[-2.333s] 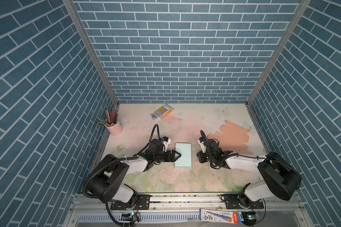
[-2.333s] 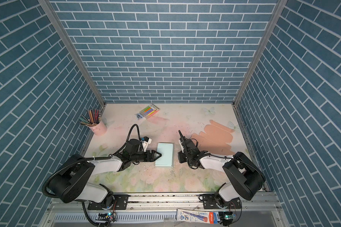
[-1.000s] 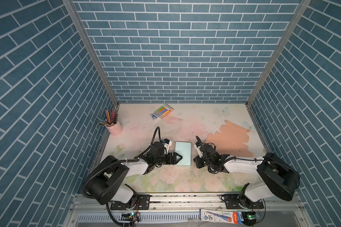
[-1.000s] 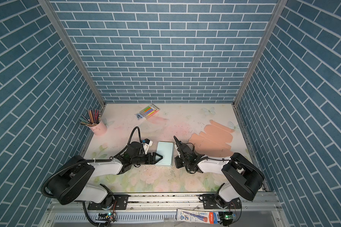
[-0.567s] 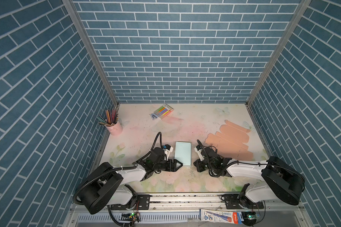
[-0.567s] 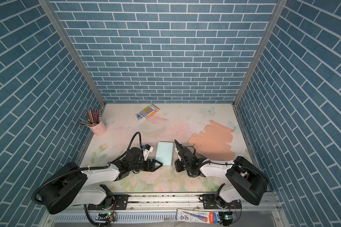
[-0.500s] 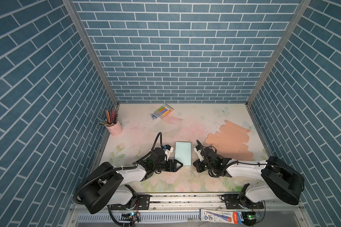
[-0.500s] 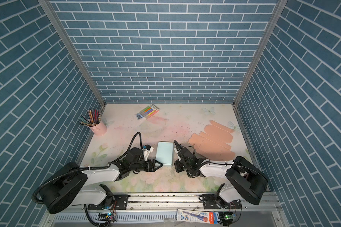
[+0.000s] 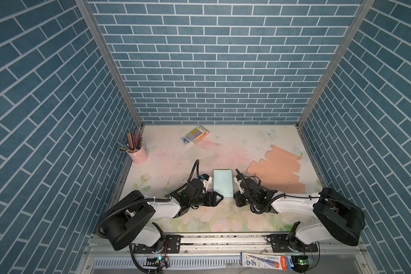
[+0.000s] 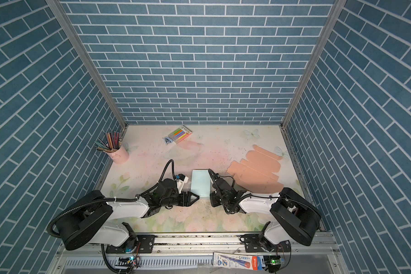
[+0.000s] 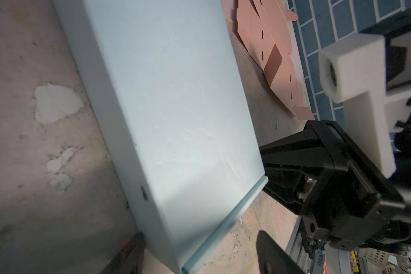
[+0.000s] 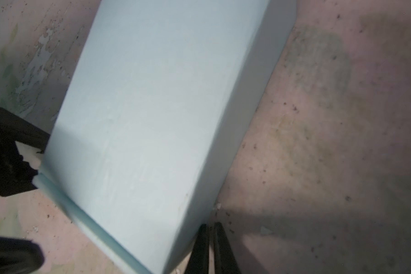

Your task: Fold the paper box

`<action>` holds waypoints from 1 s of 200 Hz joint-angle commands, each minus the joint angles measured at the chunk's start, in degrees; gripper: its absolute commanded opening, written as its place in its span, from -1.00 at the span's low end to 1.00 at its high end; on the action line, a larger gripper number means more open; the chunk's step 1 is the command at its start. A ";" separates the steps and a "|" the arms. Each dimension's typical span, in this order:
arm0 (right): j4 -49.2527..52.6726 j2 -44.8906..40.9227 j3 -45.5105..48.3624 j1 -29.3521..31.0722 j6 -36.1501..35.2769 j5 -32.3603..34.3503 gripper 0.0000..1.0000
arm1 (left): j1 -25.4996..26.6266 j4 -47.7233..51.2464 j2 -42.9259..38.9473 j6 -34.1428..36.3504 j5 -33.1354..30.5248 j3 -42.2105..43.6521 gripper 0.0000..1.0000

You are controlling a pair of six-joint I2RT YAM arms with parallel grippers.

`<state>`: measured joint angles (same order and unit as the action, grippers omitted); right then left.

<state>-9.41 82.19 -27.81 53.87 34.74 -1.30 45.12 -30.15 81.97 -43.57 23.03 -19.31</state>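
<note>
- The pale blue box (image 9: 222, 183) lies flat on the table (image 9: 166, 156), folded into a shallow closed shape, between the two claws.
- The left claw (image 9: 219, 198) sits at the box's near left corner. Its fingers (image 11: 128, 256) are spread wide, and the box's near end lies between them without being pinched.
- The right claw (image 12: 210, 234) sits low by the box's near right corner. Its two fingers are pressed together with nothing between them, just beside the box's side wall.
- Flat salmon cardboard sheets (image 9: 276, 170) lie to the right of the box, apart from it.
- A pink cup of pencils (image 9: 138, 154) stands well to the left of the box and behind it.
- A pack of markers (image 9: 197, 134) lies far behind the box.
</note>
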 commanded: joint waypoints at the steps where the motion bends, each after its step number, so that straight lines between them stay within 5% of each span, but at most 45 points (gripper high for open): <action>1: -0.74 1.83 -1.45 2.38 1.56 -5.12 -0.79 | 3.04 -2.93 2.63 -1.93 3.60 -1.42 0.48; 67: -4.10 -1.90 2.45 1.92 2.90 -6.05 -0.80 | 3.58 0.53 1.00 -1.00 1.98 -1.00 0.47; 139: 0.02 -6.56 5.34 -11.21 -2.63 -7.53 -0.80 | -6.02 7.51 -7.95 4.59 4.32 1.24 0.59; 200: -1.27 0.69 -2.38 -17.88 -8.36 -9.24 -0.81 | -12.38 2.86 0.35 5.08 6.10 -7.32 0.62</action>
<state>-10.35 79.88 -26.94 37.21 30.28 -8.88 33.95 -26.52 79.13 -40.47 28.84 -21.52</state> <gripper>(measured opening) 0.098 0.808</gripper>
